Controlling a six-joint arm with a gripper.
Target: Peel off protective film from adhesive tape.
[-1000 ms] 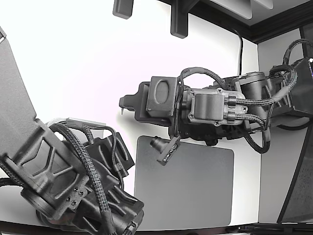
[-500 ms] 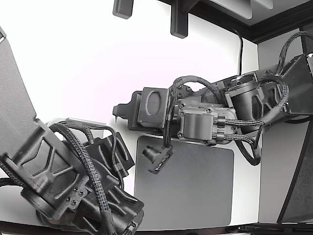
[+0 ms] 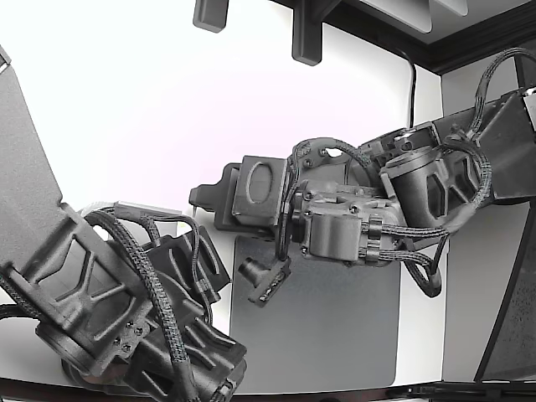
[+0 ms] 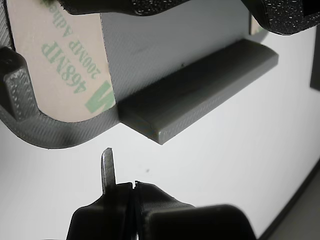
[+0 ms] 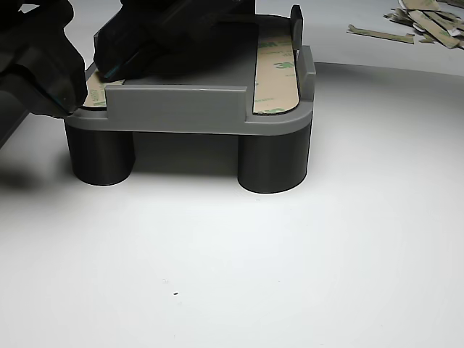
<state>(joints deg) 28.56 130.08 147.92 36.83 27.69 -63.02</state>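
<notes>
The hand (image 4: 120,172) is seen pinched closed, empty, its thin tip just short of the protective film (image 4: 60,65) at the frame's upper left. The tip should be slid under the film's rounded edge before lifting, so the fixture (image 4: 195,95) is not scraped.

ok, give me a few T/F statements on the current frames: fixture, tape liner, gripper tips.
1. The grey fixture stands on round legs. True.
2. The tape strip still carries its printed liner. True.
3. The gripper pinches the liner in the wrist view. False: its tips are closed together with nothing between them, short of the strip.
4. No peeled scraps lie on the table. False: liner scraps lie behind the fixture.
</notes>
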